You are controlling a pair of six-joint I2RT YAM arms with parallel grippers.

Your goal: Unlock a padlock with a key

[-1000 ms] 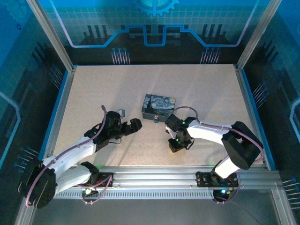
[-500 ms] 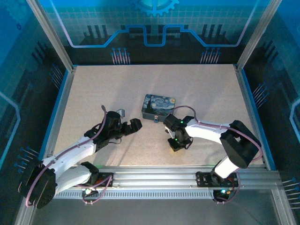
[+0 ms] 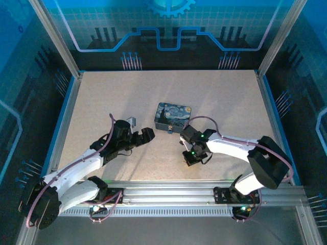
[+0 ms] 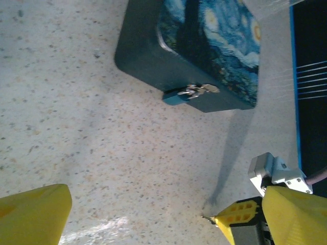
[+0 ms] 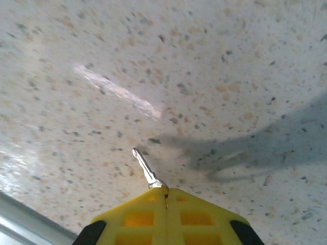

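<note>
Speckled table (image 5: 214, 56), key (image 5: 145, 168) pinched in right tool (image 5: 166, 194)

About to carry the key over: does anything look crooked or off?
The key is pinched by its very end at the tips of the right tool and slants to one side, not straight out. The padlock on the tin's front looks intact.

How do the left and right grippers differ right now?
The left gripper stands wide open and empty; the right gripper is shut on the key, whose blade sticks out past the fingertips. The left gripper looks toward the padlock on the tin; the right gripper looks at bare table. Both have yellow fingers and sit near the tin.
</note>
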